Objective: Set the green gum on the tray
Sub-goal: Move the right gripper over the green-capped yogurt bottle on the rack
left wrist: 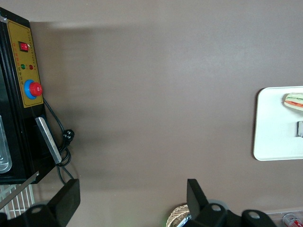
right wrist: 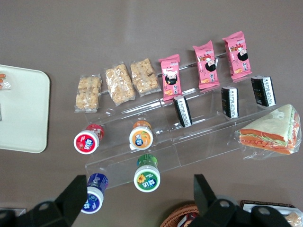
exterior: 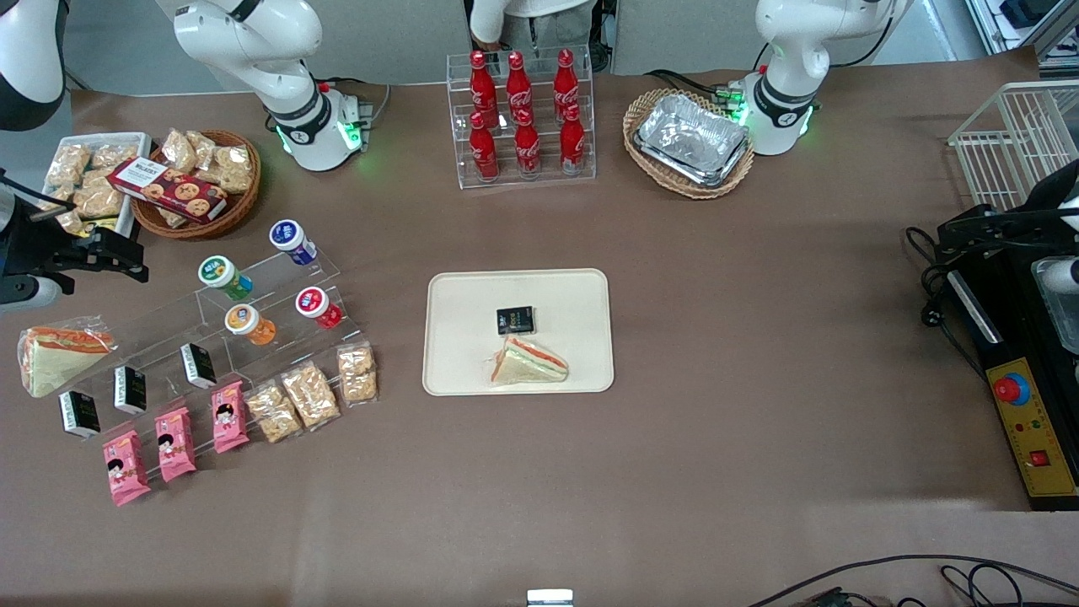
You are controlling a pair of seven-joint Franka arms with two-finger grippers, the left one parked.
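The green gum [exterior: 223, 276] [right wrist: 147, 175], a small green bottle with a white lid, lies on the upper step of a clear acrylic stand [exterior: 278, 291]. My gripper [exterior: 126, 257] [right wrist: 137, 201] hangs above the table toward the working arm's end, open, with nothing between its fingers. In the right wrist view the green gum shows between the two black fingertips [right wrist: 71, 196], well below them. The cream tray [exterior: 464, 337] [right wrist: 23, 109] [left wrist: 274, 132] lies at mid-table and carries a wrapped sandwich [exterior: 529, 362] and a small black packet [exterior: 515, 319].
Blue-lidded [exterior: 292, 240], orange [exterior: 249, 325] and red [exterior: 318, 307] bottles share the stand with the green one. Black packets, pink snack packs [exterior: 175, 443] and cracker bags lie nearer the front camera. A wicker basket of cookies [exterior: 198, 181] sits beside the working arm's base.
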